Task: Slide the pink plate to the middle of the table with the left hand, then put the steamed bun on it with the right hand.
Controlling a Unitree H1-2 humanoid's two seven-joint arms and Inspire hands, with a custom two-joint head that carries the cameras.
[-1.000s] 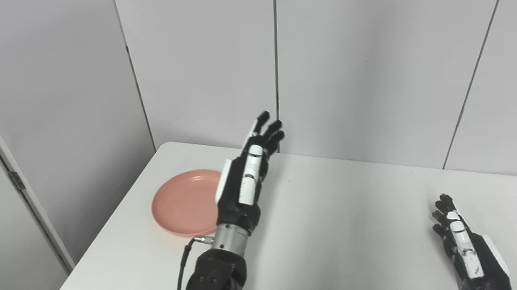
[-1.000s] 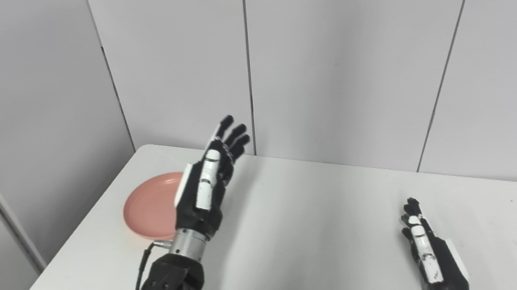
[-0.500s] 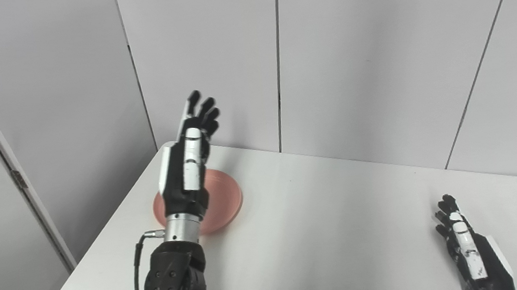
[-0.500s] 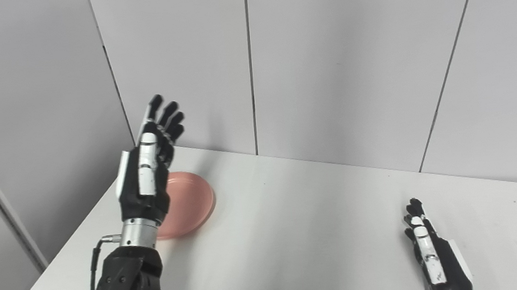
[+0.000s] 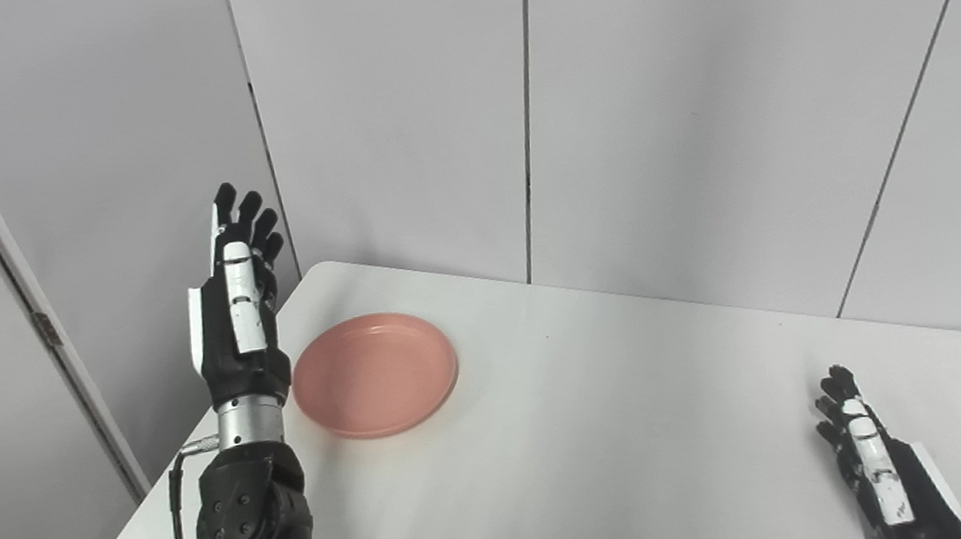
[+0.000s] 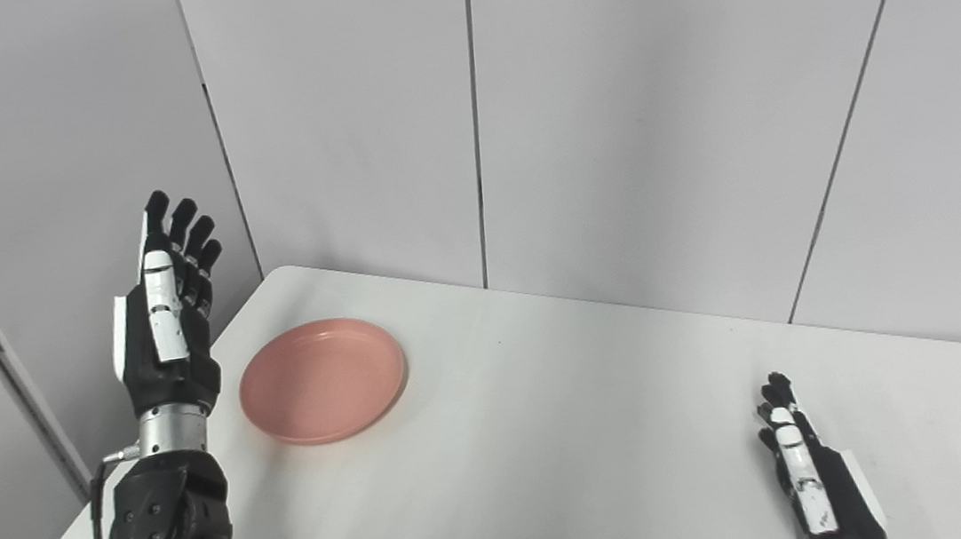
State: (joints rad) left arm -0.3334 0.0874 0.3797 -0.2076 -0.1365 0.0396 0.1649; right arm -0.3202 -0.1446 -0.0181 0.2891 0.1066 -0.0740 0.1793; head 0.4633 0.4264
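Pink plate [image 5: 375,375] near table's [image 5: 605,435] far left corner: rigid, light, probably slick, best pushed at left rim. Left hand [image 5: 235,317] raised beside it, fingers straight, empty. Right hand [image 5: 881,473] low at near right, holding nothing. Bun not clearly seen.

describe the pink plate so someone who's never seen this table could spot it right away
Start at the white table and go to its far left corner by the grey wall panels. The pink plate lies flat there, just right of the raised left hand. It is round, shallow, empty and the only coloured thing on the tabletop.
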